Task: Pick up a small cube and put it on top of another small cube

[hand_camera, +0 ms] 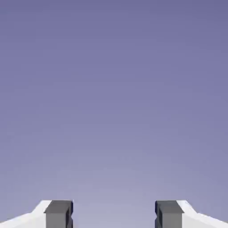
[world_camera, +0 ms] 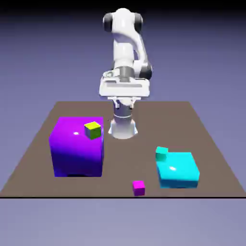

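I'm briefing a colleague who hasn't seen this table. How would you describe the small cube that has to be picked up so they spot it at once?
Start at the table's near edge in the exterior view, between the large purple block and the larger cyan block. The tiny magenta-pink cube sits alone there, touching nothing. Its pink colour separates it from the tiny teal cube and tiny yellow-green cube.

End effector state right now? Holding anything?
End effector: open, holding nothing; the hand view shows only the plain backdrop between its fingers.
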